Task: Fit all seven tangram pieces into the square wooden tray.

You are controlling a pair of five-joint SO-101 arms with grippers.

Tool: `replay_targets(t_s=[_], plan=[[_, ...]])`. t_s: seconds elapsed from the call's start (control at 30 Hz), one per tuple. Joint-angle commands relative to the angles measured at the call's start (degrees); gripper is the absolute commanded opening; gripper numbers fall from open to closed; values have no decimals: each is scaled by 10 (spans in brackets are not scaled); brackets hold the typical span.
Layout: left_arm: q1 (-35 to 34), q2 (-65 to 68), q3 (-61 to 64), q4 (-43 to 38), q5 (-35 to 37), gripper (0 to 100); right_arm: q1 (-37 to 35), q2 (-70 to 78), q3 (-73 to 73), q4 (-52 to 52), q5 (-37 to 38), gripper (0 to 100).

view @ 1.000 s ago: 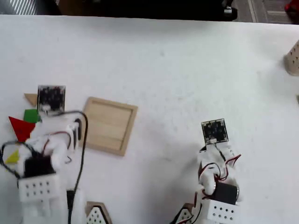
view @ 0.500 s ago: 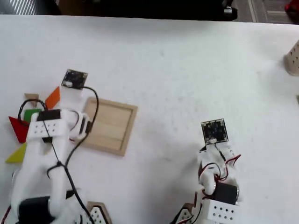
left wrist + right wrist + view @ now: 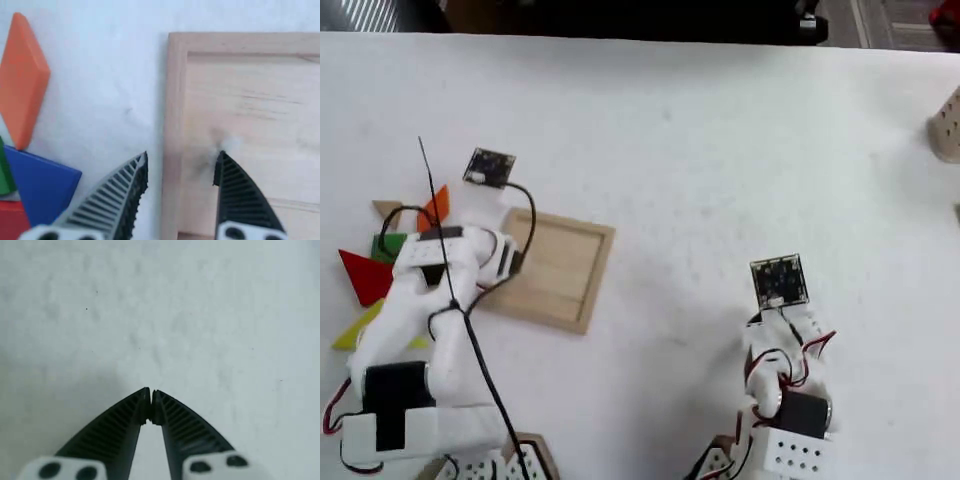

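The tray (image 3: pixel 558 270) is lying slightly turned on the white table (image 3: pixel 720 140), toward its left side. The left gripper (image 3: pixel 182 155) is standing about half open and holding nothing. It is straddling the tray's left rim, with one finger over the table outside and the other over the wooden floor inside. I cannot tell whether either is touching down.

A strip of bare table is separating that rim from the orange piece (image 3: pixel 22 80). The blue piece (image 3: pixel 39 186) is lying just beside the outer finger, packed close against the green (image 3: pixel 3 175) and red (image 3: pixel 10 222) ones. In the high view the left arm is covering part of this cluster. The yellow piece (image 3: pixel 353 332) is poking out nearer the table's left edge, and a tan piece (image 3: pixel 387 210) is lying beyond the green.

The right gripper (image 3: pixel 150 395) is pressed closed on nothing, over bare table, well apart from the tray. A wide stretch of table is lying open between them and beyond the tray's far rim.
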Motion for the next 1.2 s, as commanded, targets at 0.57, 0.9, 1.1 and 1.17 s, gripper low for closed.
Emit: replay_targets(t_s=[0.57, 0.9, 1.1, 1.17], plan=[[240, 3, -8, 112, 100, 221, 4, -4, 3, 0, 8, 19], [194, 2, -15, 107, 115, 221, 3, -4, 3, 0, 8, 19], [137, 8, -22, 71, 116, 152, 6, -4, 3, 0, 8, 19], [125, 8, -19, 51, 116, 90, 6, -4, 3, 0, 8, 19]])
